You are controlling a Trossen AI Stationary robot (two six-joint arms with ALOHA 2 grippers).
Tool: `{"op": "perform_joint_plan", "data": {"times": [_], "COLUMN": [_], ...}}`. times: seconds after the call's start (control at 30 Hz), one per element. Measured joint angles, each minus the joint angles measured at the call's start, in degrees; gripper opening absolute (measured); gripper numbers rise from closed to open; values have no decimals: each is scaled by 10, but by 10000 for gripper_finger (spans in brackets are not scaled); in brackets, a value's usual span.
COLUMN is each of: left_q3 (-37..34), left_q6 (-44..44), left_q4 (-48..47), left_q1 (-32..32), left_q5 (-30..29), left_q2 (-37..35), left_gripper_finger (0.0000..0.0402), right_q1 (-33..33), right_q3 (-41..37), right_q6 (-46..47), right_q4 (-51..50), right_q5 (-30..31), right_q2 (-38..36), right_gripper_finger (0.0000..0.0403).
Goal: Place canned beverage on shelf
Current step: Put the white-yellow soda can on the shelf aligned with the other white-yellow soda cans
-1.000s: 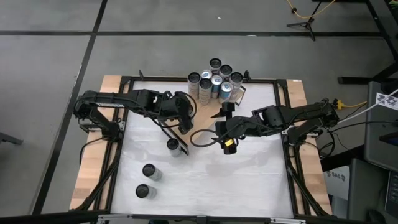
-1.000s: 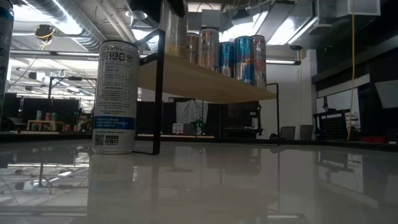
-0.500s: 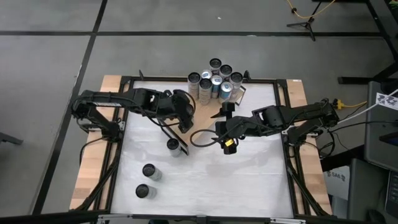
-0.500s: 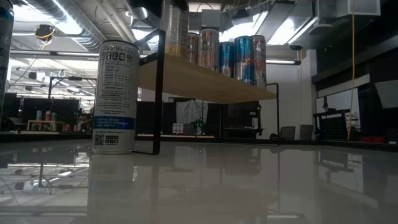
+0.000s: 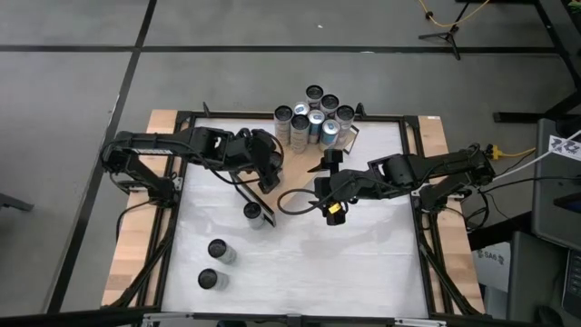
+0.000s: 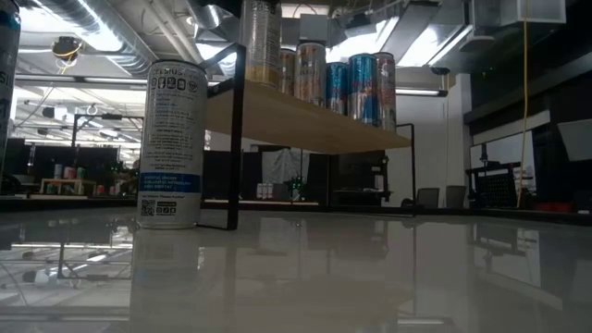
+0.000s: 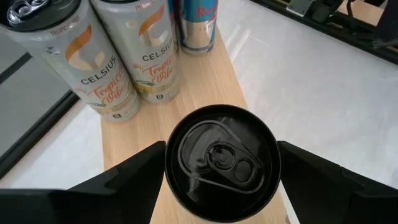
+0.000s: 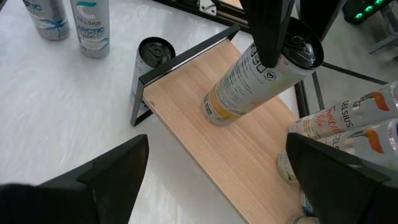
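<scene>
Where shelf (image 5: 295, 163) spans white tabletop (image 5: 363, 254)

**What cannot be made out**

In the high view, the shelf (image 5: 295, 162) is partly covered by the left arm and the cluster of cans (image 5: 313, 114), so only part of its board is seen. The left gripper (image 5: 270, 168) is lost there against the dark arm, and its contact with the black-topped can (image 7: 222, 163) cannot be judged; in the left wrist view the can's body is hidden beneath its own top. In the low view, neither gripper is seen, and the can at the left edge (image 6: 7, 83) is cut off. The distant details of the room beyond are blurry.
</scene>
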Motion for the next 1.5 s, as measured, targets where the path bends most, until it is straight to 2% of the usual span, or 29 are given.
{"op": "perform_joint_plan", "data": {"times": [0.17,0.47,0.87,1.13,1.5], "left_q3": [0,0,-2,-2,-2], "left_q6": [-19,-66,-185,-198,-196], "left_q4": [0,1,-3,-2,-1], "left_q1": [0,0,-1,-5,-6], "left_q5": [-1,-9,-74,-117,-93], "left_q2": [0,2,3,4,4], "left_gripper_finger": [287,231,244,244,247], "right_q1": [0,0,0,0,0], "right_q3": [0,0,0,0,0], "right_q6": [0,0,0,30,30], "right_q4": [0,0,7,75,91], "right_q5": [0,0,1,46,61], "right_q2": [0,0,0,0,0], "right_gripper_finger": [376,376,376,376,376]}}
